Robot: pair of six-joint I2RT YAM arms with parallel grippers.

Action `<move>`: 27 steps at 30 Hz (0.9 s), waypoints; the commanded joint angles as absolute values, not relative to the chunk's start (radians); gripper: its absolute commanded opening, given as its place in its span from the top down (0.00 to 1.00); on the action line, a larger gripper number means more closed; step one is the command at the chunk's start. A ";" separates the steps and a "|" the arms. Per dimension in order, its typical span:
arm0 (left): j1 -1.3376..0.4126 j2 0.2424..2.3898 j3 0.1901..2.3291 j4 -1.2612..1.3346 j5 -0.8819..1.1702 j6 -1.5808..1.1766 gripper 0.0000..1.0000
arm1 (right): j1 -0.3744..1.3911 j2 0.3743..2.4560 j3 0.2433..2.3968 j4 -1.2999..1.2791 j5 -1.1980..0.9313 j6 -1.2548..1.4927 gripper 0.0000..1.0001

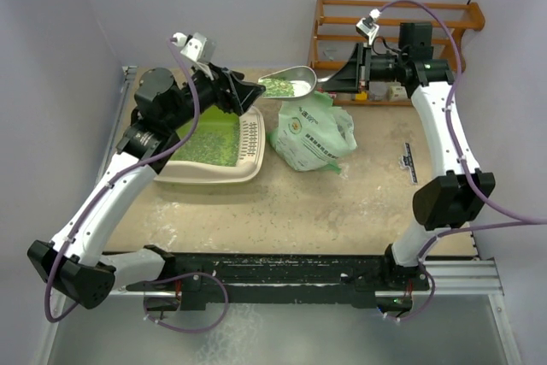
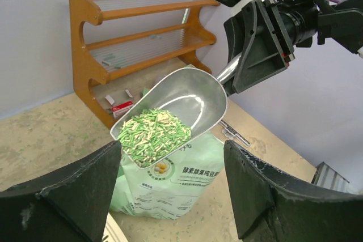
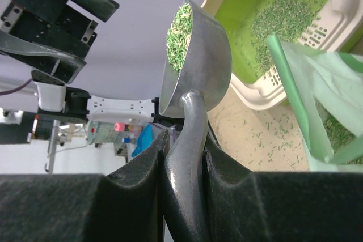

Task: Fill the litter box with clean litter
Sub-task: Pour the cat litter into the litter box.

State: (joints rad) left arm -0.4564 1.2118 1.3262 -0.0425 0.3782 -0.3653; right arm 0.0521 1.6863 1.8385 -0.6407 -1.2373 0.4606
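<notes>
The cream litter box (image 1: 209,179) lies at the left of the table, its lime-green inside (image 3: 272,21) thinly strewn with green litter pellets. My right gripper (image 1: 355,74) (image 3: 184,140) is shut on the handle of a metal scoop (image 1: 295,81) (image 2: 190,103) (image 3: 204,66). The scoop carries a heap of litter (image 2: 153,131) (image 3: 178,32) in the air above the pale green printed bag (image 1: 312,134) (image 2: 170,179), right of the box. My left gripper (image 1: 248,96) (image 2: 172,148) hangs open over the box's slotted right end (image 1: 249,134), facing the scoop, with nothing between its fingers.
A wooden rack (image 1: 393,19) (image 2: 136,43) stands against the back wall behind the right arm. A small black strip (image 1: 408,162) lies on the table at the right. Loose pellets are scattered on the tabletop (image 3: 272,134) between box and bag. Walls close in at left and back.
</notes>
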 commanded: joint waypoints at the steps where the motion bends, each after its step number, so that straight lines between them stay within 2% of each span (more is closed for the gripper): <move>1: -0.450 1.143 1.323 -0.035 0.330 -0.324 0.31 | 0.114 1.724 1.974 -0.708 -1.196 0.367 1.00; 10: -0.451 1.032 1.280 -0.105 0.245 -0.311 0.32 | 0.262 1.905 2.191 -0.817 -1.093 0.248 1.00; 19: -0.451 0.918 1.211 -0.167 0.159 -0.323 0.32 | 0.345 2.081 2.369 -0.823 -1.035 0.230 1.00; 27: -0.450 0.870 1.179 -0.188 0.104 -0.327 0.32 | 0.407 2.223 2.548 -0.902 -0.862 0.126 1.00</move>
State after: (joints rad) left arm -0.4564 0.8913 1.1866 -0.1963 0.1513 -0.3222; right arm 0.3721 2.2078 2.4378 -0.8654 -0.9493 0.2100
